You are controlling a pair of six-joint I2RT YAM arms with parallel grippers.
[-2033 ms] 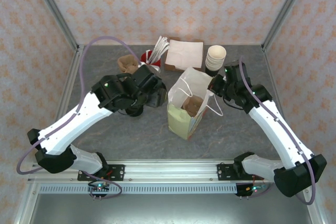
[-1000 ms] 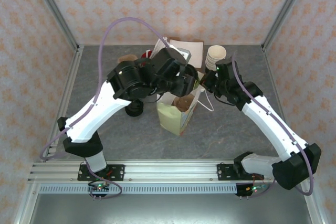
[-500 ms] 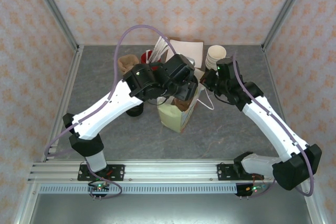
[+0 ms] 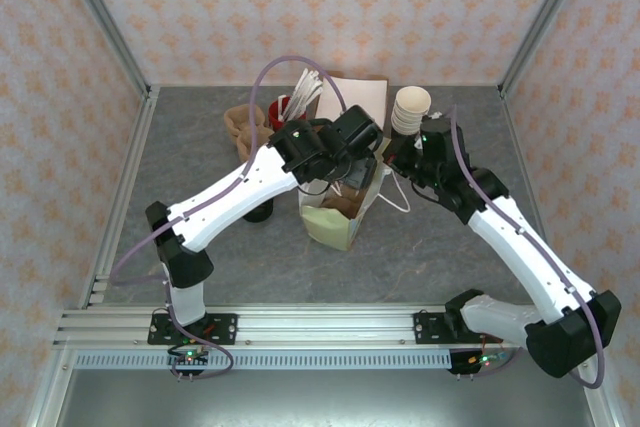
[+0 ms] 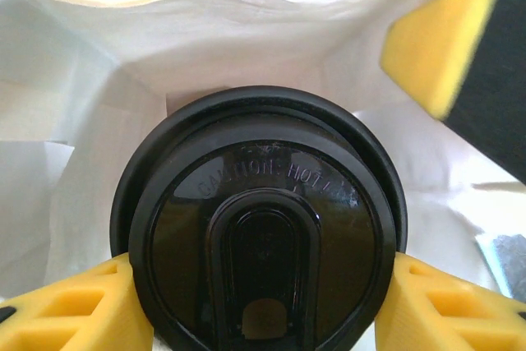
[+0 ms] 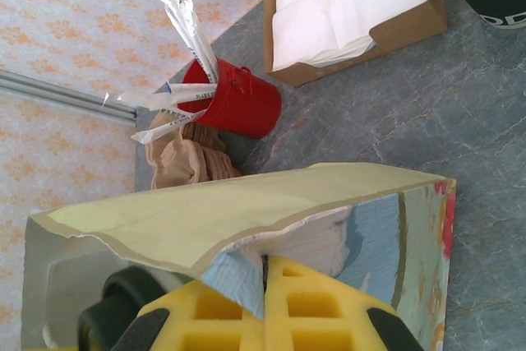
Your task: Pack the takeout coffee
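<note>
Raised lettering "CAUTION HOT!" on the black lid point(image 5: 265, 203) of the takeout coffee point(image 5: 246, 121). Dark cup point(image 6: 491, 7), right wrist view: small white print, cropped, seemingly "breeze your". Straw wrappers point(image 6: 187, 22): tiny print, unreadable.

This looks like a robot test lab dressed up as a little coffee stand. A left arm point(image 4: 225, 202) and a right arm point(image 4: 525, 247) are bolted to a metal rail point(image 4: 320, 319) at the edge of a grey worktop point(image 4: 420, 247), with patterned walls point(image 4: 320, 7) and metal posts point(image 4: 105, 17) around it. Paper cups point(image 4: 411, 107), a napkin box point(image 4: 358, 97) and a red tin point(image 6: 238, 104) stand at the back.
</note>
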